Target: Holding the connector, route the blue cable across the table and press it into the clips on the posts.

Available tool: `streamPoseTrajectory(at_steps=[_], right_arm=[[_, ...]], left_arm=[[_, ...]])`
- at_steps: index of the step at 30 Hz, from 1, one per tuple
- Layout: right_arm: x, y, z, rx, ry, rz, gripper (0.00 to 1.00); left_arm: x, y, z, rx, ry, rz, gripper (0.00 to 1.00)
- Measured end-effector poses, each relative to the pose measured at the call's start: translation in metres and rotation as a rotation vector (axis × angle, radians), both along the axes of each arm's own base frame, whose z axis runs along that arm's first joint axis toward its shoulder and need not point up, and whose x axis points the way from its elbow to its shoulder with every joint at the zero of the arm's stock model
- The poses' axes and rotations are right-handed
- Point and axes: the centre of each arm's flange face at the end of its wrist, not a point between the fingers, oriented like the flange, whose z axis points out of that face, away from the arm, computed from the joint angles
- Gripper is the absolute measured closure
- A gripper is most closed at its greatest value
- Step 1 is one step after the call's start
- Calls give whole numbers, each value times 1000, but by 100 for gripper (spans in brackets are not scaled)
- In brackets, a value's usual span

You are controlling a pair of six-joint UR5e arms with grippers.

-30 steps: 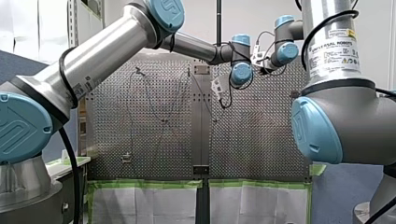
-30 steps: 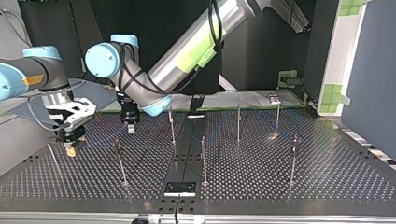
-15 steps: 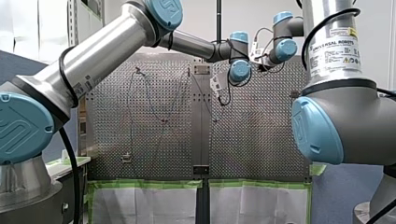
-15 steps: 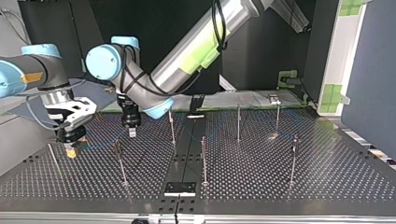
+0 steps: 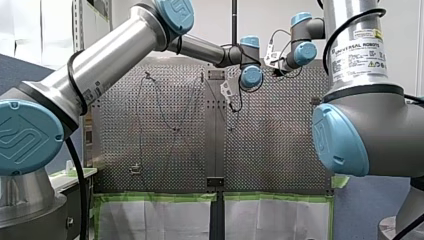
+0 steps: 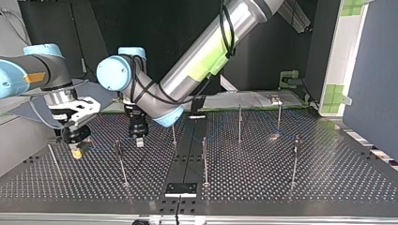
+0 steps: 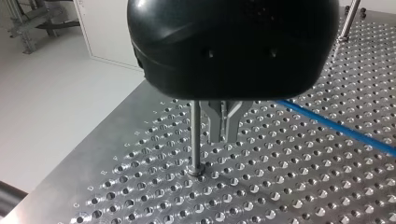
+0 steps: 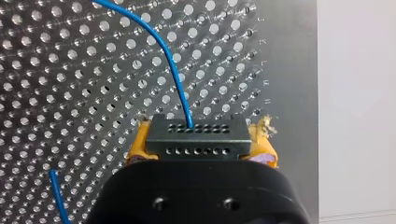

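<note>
Right jaws: clamped on the connector (image 8: 196, 140), with a yellow pad (image 8: 136, 148) showing at each side. The block sits square, a good firm hold.
Cable (image 8: 173, 60): it leaves the connector's face and curls off over the worktop (image 8: 289, 70). It's slack, with a clear bend.
Left jaws: the metal fingers (image 7: 215, 119) are pressed together on nothing, tips low over the holes.
Post (image 7: 195, 135): upright, just beside those fingers. The cable runs past on their other side, near but not touching.
Top view: the right jaws sit low at the far left. The left arm reaches past the middle, its jaws near a clip post (image 6: 120, 161). I can't tell from here which clips already hold cable.
Step in hand, as I read it: draw the cable to this post's clip and seat it.
Do it well: carry the connector outward until the bend is gone, and keep the pull along the cable so it doesn't strain at the block. Line the run up with the clip mouth, then push with the closed left tips right next to the clip.
Watch: the left tips are close beside the post, and a sideways knock could bend it or throw the line off.
</note>
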Motion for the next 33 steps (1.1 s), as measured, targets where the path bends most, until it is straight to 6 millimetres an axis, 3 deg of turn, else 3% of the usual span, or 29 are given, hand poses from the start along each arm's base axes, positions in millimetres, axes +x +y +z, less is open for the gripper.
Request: streamPoseTrajectory(at_steps=[11, 23, 33], right_arm=[[0, 1, 0, 2, -1, 1, 100], [0, 5, 7, -5, -7, 3, 100], [-1, 8, 4, 4, -4, 3, 100]], left_arm=[[-20, -11, -6, 27, 16, -29, 100], [-40, -9, 15, 19, -10, -59, 100], [-54, -21, 15, 72, -7, -133, 100]])
